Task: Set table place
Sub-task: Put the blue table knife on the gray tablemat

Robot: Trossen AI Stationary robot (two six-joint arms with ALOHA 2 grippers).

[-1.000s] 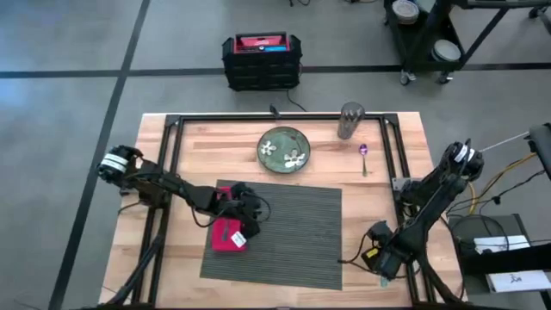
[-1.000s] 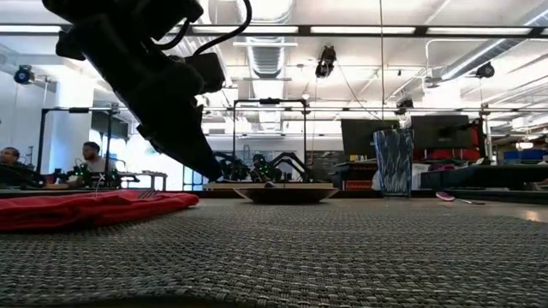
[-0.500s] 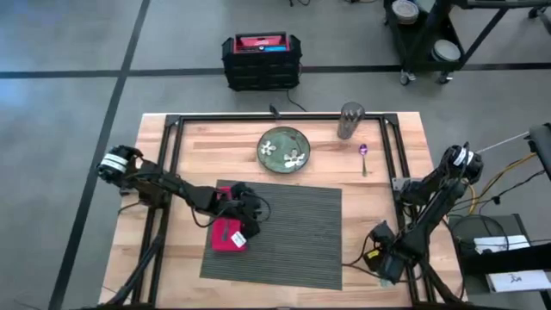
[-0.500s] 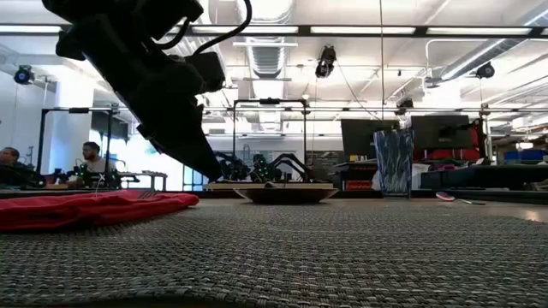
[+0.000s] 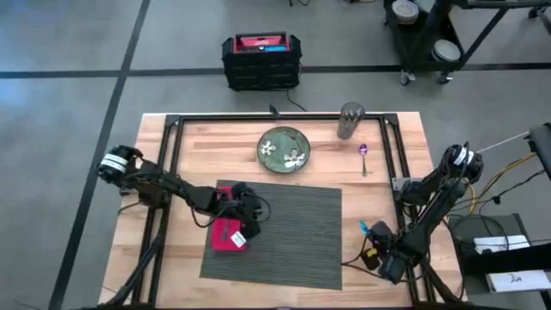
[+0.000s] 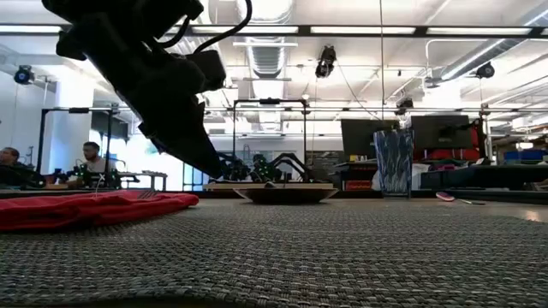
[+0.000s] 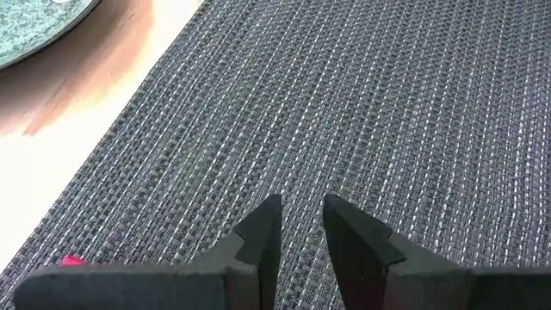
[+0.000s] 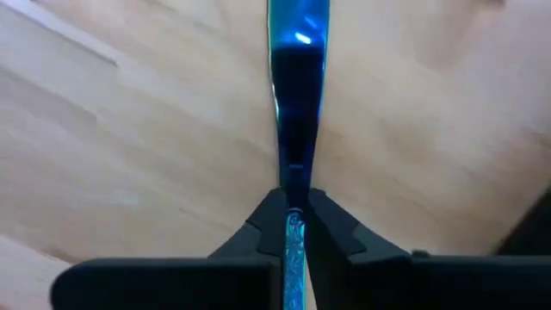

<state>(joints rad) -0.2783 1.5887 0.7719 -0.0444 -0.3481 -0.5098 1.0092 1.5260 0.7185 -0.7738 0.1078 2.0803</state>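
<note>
The mat (image 5: 275, 230) lies flat on the near middle of the table (image 5: 392, 172), its long side running left to right. A red napkin (image 5: 227, 232) rests on the mat's left end, and the left gripper (image 5: 252, 209) hovers just above the mat beside it, its fingers (image 7: 258, 237) slightly parted and holding nothing. The right gripper (image 5: 376, 244) is low over the bare wood just off the mat's right edge, near the front right corner; its fingers (image 8: 269, 215) are clamped on a thin blue utensil (image 8: 295, 103) whose shiny blade juts forward over the tabletop. Beyond the mat's far edge sits a green plate (image 5: 284, 150), clear of the mat. A glass (image 5: 350, 120) stands to the right of the plate, and a spoon (image 5: 364, 157) lies nearer on the wood just beside the glass.
</note>
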